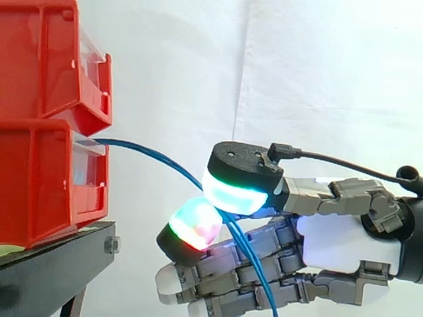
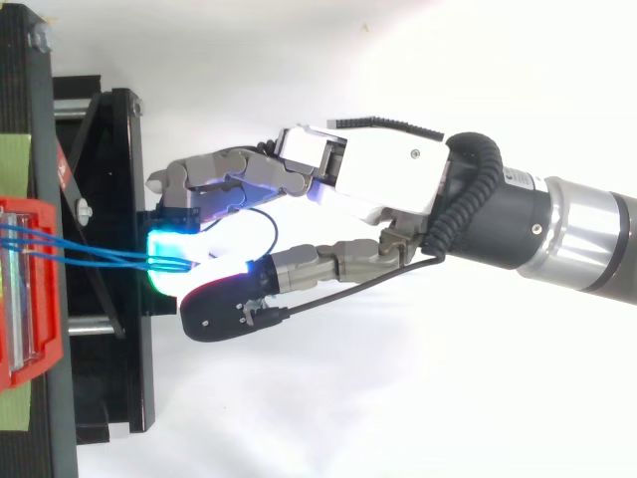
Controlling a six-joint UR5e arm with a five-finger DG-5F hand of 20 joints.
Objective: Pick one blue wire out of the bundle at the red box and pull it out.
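Thin blue wires (image 1: 152, 152) leave the lower red bin (image 1: 46, 185) and arc right and down to my hand (image 1: 344, 238). There they pass between a cyan-green glowing pad (image 1: 231, 191) above and a red-green pad (image 1: 195, 224) below, then hang down across the curled fingers. From above, the blue wires (image 2: 119, 262) run from the red bin (image 2: 25, 368) and converge at the glowing fingertips, where the hand (image 2: 388, 179) pinches them. More than one wire seems to be in the pinch. The hand is a short way right of the bin.
A second red bin (image 1: 46, 59) is stacked on the lower one. Both sit on the black stand (image 1: 53, 264), whose edge lies just left of the fingertips. A white curtain hangs behind.
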